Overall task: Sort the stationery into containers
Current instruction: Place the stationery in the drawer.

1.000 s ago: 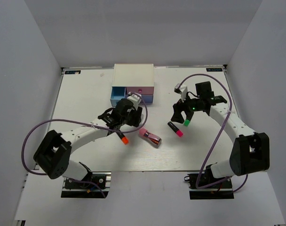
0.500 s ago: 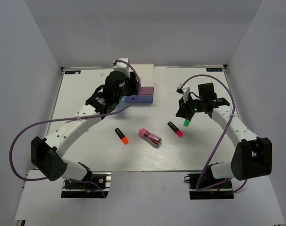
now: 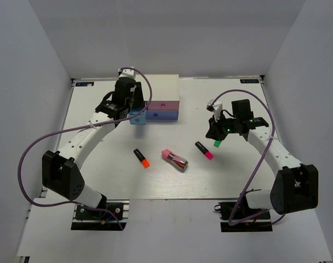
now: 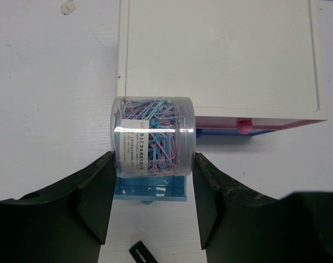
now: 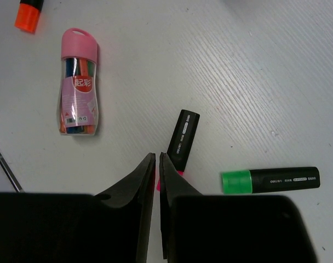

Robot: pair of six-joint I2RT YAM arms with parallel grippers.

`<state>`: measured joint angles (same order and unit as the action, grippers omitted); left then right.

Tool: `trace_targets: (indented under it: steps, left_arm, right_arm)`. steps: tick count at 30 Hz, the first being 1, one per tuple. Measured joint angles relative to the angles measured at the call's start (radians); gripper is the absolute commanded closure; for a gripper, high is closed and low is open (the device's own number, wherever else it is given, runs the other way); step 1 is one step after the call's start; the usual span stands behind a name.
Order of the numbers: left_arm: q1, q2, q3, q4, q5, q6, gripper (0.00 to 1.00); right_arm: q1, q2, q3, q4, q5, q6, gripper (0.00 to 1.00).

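Observation:
My left gripper [image 4: 153, 159] is shut on a clear round jar of pink and blue paper clips [image 4: 153, 136], held over the pulled-out light blue drawer [image 4: 150, 190] of the white cabinet [image 3: 155, 86]. The pink drawer [image 3: 162, 104] and the darker blue drawer [image 3: 165, 114] stick out only slightly. The orange-ended marker [image 3: 141, 158], the pink-capped tube [image 3: 174, 159], the magenta-ended marker [image 3: 204, 150] and the green-ended marker [image 5: 270, 179] lie on the table. My right gripper [image 5: 157, 156] is shut and holds nothing, hovering over the magenta marker's coloured end, left of the green marker.
Grey walls close the white table [image 3: 101, 181] on three sides. The cabinet stands at the back centre. A purple cable [image 3: 254, 164] loops along each arm.
My left arm has swung from mid-table, near the orange marker, back to the cabinet, carrying the jar. My right gripper has gone from open to shut; the green marker has not moved.

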<state>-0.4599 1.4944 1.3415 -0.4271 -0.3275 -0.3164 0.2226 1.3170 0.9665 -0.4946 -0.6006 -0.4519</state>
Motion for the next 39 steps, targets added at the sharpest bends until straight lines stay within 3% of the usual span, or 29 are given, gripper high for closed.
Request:
trace_targets:
  steps: [8,13,21,23,28,33,39]
  left_arm:
    - [0.036,-0.006,-0.069,0.009,0.050,0.032,0.88]
    - [0.038,-0.006,-0.074,0.016,0.074,0.038,0.74]
    - [0.038,-0.005,-0.074,0.016,0.102,0.046,0.72]
    - [0.038,-0.003,-0.074,0.016,0.105,0.047,0.67]
    - [0.038,0.000,-0.075,0.015,0.107,0.047,0.38]
    - [0.038,0.000,-0.075,0.015,0.105,0.049,0.28]
    - [0.038,0.000,-0.075,0.016,0.106,0.050,0.27]
  right_arm:
    - [-0.005,0.000,0.000,0.001,0.000,0.003,0.84]
    - [-0.007,0.000,0.000,0.001,0.000,0.003,0.83]
    - [-0.007,0.000,0.000,0.001,0.000,0.003,0.80]
    - [-0.007,0.000,0.000,0.001,0.000,0.003,0.80]
    - [-0.008,0.000,0.000,0.001,0.000,0.003,0.80]
    - [-0.008,0.000,0.000,0.001,0.000,0.003,0.79]
    - [-0.011,0.011,0.000,0.000,0.000,0.003,0.79]
